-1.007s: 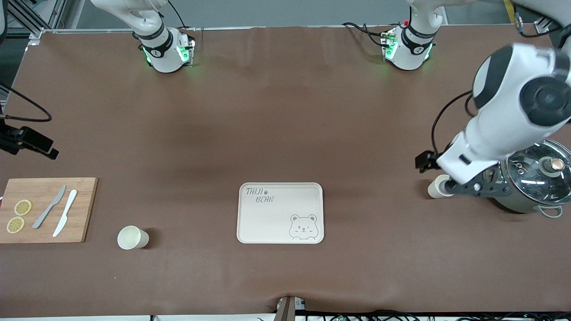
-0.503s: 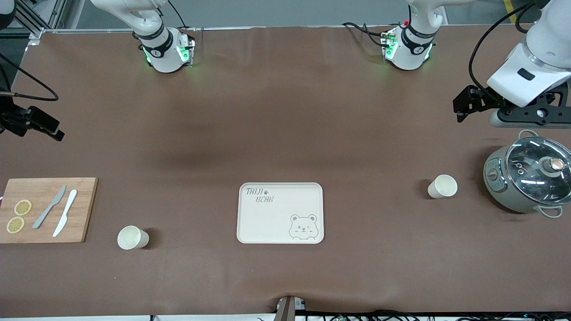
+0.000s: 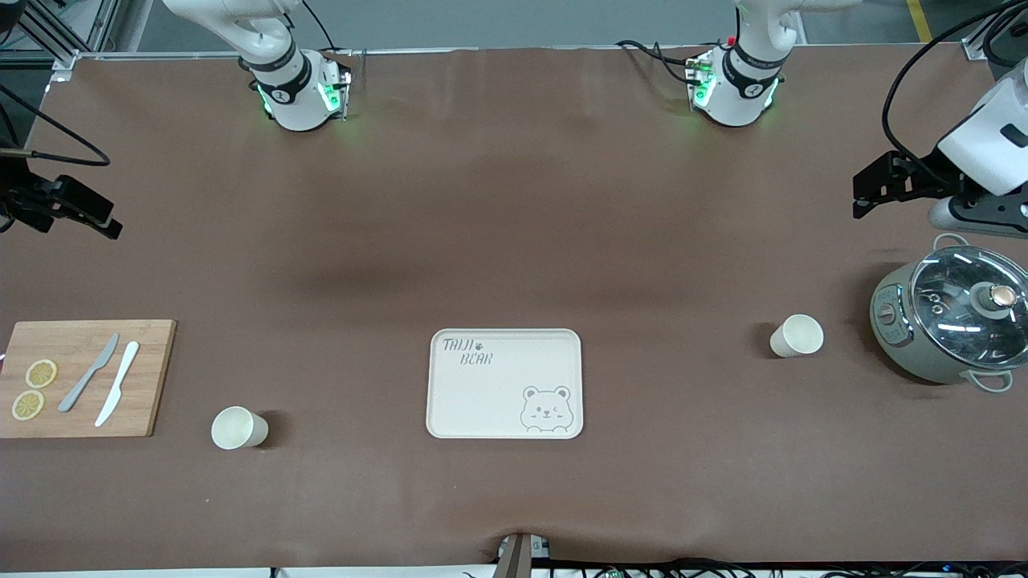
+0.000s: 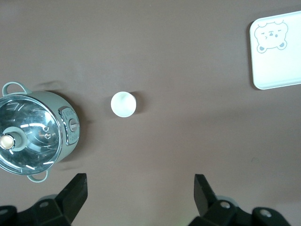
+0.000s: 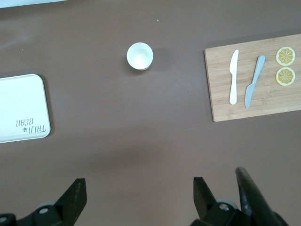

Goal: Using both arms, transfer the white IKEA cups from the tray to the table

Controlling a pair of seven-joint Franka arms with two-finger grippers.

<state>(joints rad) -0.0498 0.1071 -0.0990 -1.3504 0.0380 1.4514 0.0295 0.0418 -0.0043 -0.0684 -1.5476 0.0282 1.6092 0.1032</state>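
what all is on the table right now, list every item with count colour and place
small off-white tapered handleless cups: 2; one beside the pot, one beside the cutting board.
cream rectangular bear-printed tray: 1, mid-table, between the cups, nothing on it.
grey-green pot with glass lid: 1, at the left arm's end.
bamboo cutting board: 1, at the right arm's end.
grey knife: 1, on the board.
white knife: 1, on the board beside the grey one.
yellow lemon slices: 2, on the board.
left gripper: black, open, raised above the table near the pot, holding nothing.
right gripper: black, open, raised above the table near the board, holding nothing.
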